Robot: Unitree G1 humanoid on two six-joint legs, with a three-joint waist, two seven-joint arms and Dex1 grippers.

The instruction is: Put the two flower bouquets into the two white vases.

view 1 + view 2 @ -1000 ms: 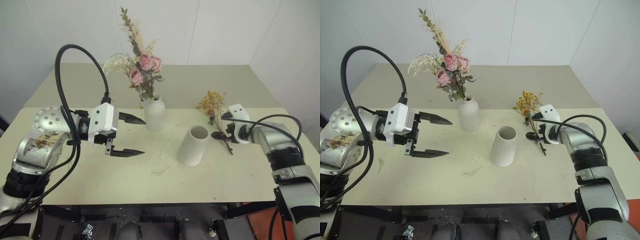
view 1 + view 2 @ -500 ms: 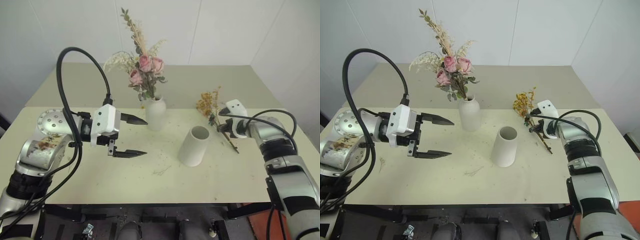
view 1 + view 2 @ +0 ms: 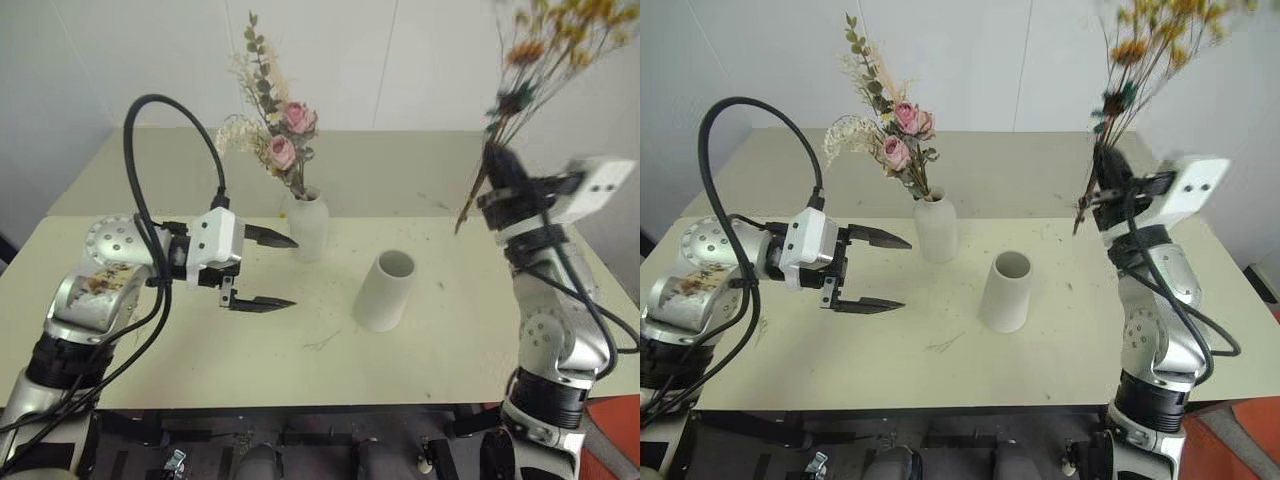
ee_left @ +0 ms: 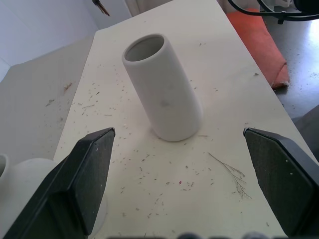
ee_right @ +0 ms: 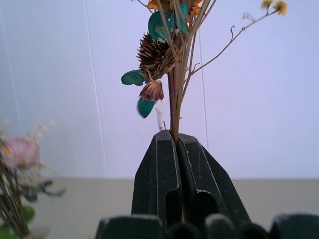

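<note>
Right gripper [image 3: 1102, 178]: pinching yellow bouquet [image 3: 1145, 50] stems, raised.
Left gripper [image 3: 268, 270]: spread, idle.
Next: keep stems vertical, lower into cylinder vase [image 3: 384, 291] mouth.

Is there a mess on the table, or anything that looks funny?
A little mess, yes. Tiny dry crumbs and one loose twig lie scattered on the table around the wide vase, probably shed by the flowers. That vase stands upright and empty. Nothing looks tipped or broken.

The left end effector [image 3: 268, 270] hovers wide open (pointing sideways), while the raised right end effector [image 3: 497, 165] is clamped.
</note>
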